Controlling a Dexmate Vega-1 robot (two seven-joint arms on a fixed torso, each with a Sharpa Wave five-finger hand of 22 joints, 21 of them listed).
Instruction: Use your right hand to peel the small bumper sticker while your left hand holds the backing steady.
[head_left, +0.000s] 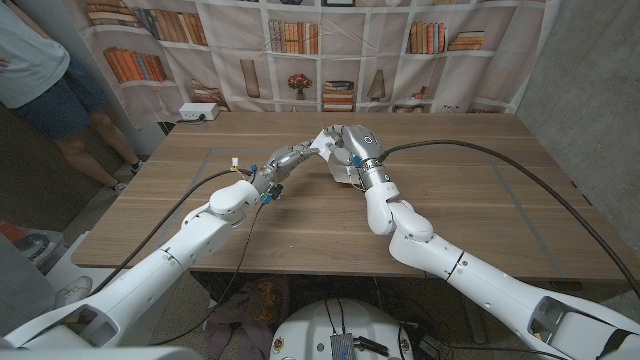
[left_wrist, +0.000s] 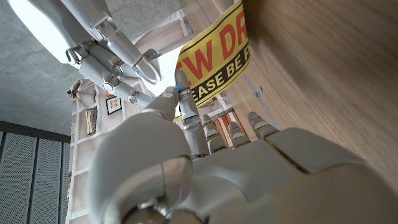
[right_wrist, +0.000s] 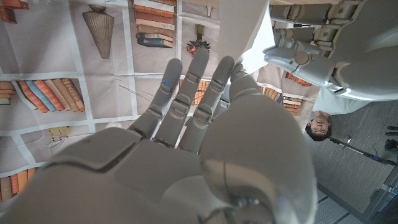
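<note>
Both arms rise from the bottom corners of the head view and meet above the middle of the wooden counter (head_left: 470, 215). Left hand (head_left: 283, 160), just left of centre, reaches toward the upper right with its fingers (left_wrist: 185, 99) opening at the edge of the small bumper sticker (head_left: 327, 143); in the left wrist view that sticker (left_wrist: 217, 56) is yellow with a red band and dark lettering, with the counter boards beside it. Right hand (head_left: 350, 152) stands just right of the left one at the frame's centre, against the white sheet, which is lifted off the counter between the two hands. In the right wrist view its fingers (right_wrist: 199, 87) stretch out side by side, with a white sheet edge near the thumb; whether they grasp it I cannot tell. Farther back, a white power strip (head_left: 198, 112) lies at the counter's far left edge. A person (head_left: 45, 75) stands at the upper left of the head view, before a bookshelf-print curtain (head_left: 440, 50).
</note>
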